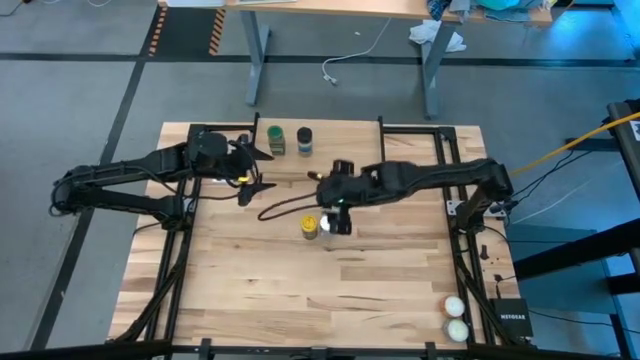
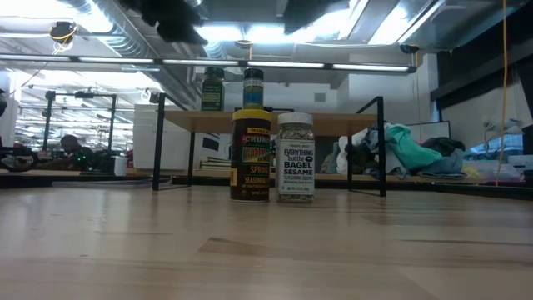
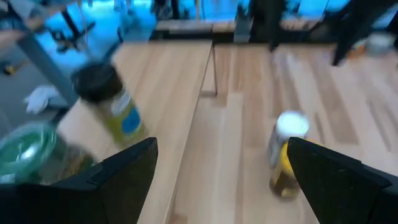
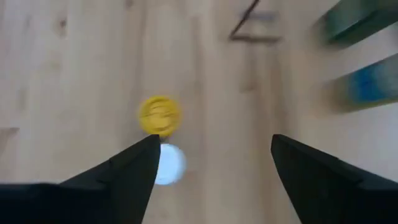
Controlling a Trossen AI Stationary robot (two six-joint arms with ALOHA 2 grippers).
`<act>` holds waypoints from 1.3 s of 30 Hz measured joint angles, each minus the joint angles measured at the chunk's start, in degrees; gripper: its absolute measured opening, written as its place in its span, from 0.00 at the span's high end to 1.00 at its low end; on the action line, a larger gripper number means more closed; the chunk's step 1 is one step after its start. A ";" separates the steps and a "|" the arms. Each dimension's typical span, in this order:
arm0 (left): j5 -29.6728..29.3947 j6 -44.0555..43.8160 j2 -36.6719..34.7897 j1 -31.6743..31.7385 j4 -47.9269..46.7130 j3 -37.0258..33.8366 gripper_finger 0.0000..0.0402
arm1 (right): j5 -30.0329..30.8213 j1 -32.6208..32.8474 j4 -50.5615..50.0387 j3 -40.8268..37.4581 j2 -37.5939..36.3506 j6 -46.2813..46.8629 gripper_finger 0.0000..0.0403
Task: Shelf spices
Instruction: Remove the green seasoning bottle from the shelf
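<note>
The green-lidded jar and the black-lidded jar stand upright on the shelf at the table's far side. The low view shows them as the green-lidded jar and the black-lidded jar. The amber yellow-lidded jar and the white-lidded jar stand side by side on the tabletop, nearer than the shelf. My left gripper is open, just left of the shelf jars and touching nothing. My right gripper is open above the yellow lid and the white lid.
Two whitish balls and a black box lie at the table's near right corner. Black frame rails run along the left and right sides. Bare wood spreads across the table's near half.
</note>
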 joint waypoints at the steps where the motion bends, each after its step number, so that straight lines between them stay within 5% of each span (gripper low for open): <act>1: 0.05 -0.29 0.03 -0.32 1.51 0.00 0.13 | 2.13 0.02 -1.11 2.39 -0.04 -1.91 0.24; 5: -1.41 0.97 0.37 -0.97 5.11 0.00 0.13 | 10.96 0.00 -5.03 11.56 -0.12 -8.34 0.28; 10: -17.89 12.07 0.38 -0.07 2.54 2.73 0.13 | 15.36 0.50 -8.95 22.32 -0.30 -11.17 0.33; 13: -21.77 17.49 1.29 1.80 1.87 5.02 0.13 | 17.14 1.79 -11.65 27.73 -0.27 -11.45 0.34; 23: -17.64 13.59 14.97 8.72 -7.60 11.53 0.13 | 28.39 7.10 -14.94 31.08 -0.93 -15.77 0.34; 39: -16.41 11.70 19.45 12.08 -6.13 13.31 0.13 | 28.88 7.85 -25.59 31.10 -0.95 -8.93 0.34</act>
